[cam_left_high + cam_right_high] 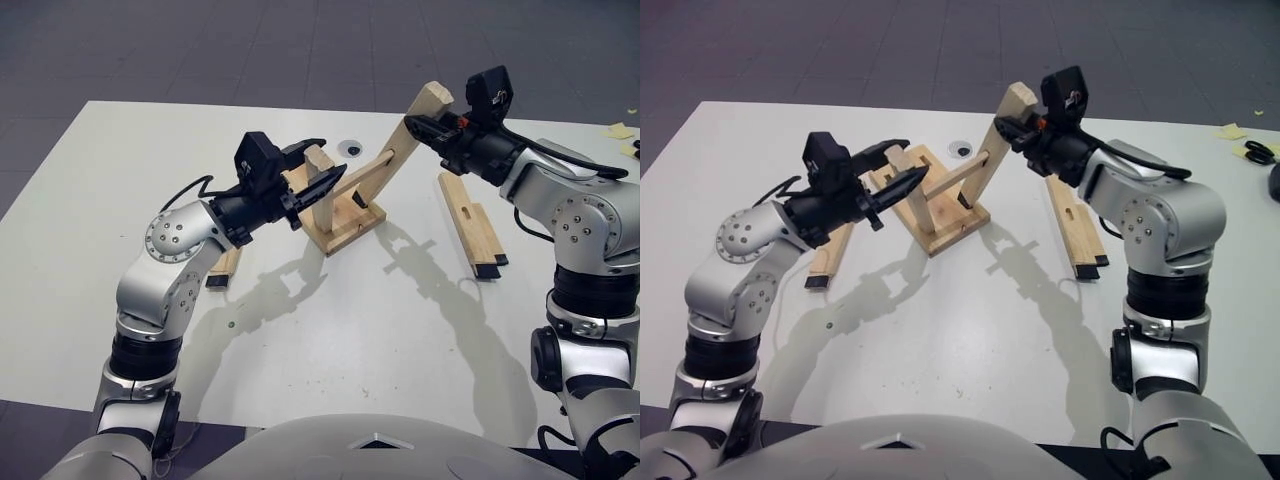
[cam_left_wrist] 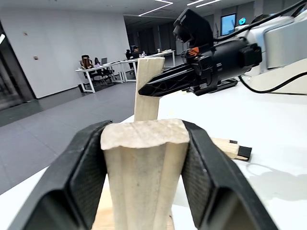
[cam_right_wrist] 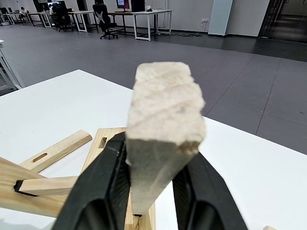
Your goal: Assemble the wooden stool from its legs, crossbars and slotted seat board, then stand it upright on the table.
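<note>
The slotted seat board [image 1: 343,228] lies flat on the white table [image 1: 300,340]. A short leg [image 1: 320,190] stands upright in it, and my left gripper [image 1: 318,186] is shut on its top end. A taller leg [image 1: 418,118] leans over the board's far side, joined to the short one by a crossbar [image 1: 366,174]. My right gripper [image 1: 424,127] is shut on this leg near its top. The left wrist view shows the black fingers [image 2: 79,177] pressed on both sides of the short leg [image 2: 144,163]. In the right wrist view the tall leg [image 3: 163,124] sits between the pads [image 3: 108,187].
One loose leg [image 1: 472,225] with a slot lies on the table to the right of the board. Another loose leg [image 1: 224,268] lies under my left forearm. A small round hole [image 1: 349,148] sits in the table behind the board. The near half of the table is bare.
</note>
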Controlling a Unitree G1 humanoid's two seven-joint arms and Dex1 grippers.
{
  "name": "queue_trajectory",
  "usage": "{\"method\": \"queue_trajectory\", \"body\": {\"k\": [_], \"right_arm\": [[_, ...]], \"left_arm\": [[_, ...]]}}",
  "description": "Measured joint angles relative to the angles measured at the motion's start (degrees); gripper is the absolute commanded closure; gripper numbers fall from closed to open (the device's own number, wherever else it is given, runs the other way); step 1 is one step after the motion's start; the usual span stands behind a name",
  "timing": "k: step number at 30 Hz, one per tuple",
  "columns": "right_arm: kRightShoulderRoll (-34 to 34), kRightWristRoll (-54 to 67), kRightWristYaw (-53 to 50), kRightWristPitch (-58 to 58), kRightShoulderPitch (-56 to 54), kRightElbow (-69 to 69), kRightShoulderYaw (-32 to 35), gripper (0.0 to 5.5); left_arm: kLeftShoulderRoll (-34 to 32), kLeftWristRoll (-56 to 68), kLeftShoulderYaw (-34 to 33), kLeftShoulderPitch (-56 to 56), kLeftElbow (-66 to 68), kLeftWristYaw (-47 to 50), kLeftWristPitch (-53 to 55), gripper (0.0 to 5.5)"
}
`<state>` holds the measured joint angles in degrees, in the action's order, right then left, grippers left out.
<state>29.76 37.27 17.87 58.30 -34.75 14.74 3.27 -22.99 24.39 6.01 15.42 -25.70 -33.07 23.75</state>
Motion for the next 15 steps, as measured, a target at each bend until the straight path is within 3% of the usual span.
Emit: {"method": "queue_trajectory", "body": {"k": [15], "right_arm": [[0.2, 0.1, 0.7, 5.9, -5.6, -3.9, -1.1, 4.45]], "left_arm": [[0.4, -0.8, 0.2, -1.7, -1.3, 1.5, -1.3, 3.45]]}}
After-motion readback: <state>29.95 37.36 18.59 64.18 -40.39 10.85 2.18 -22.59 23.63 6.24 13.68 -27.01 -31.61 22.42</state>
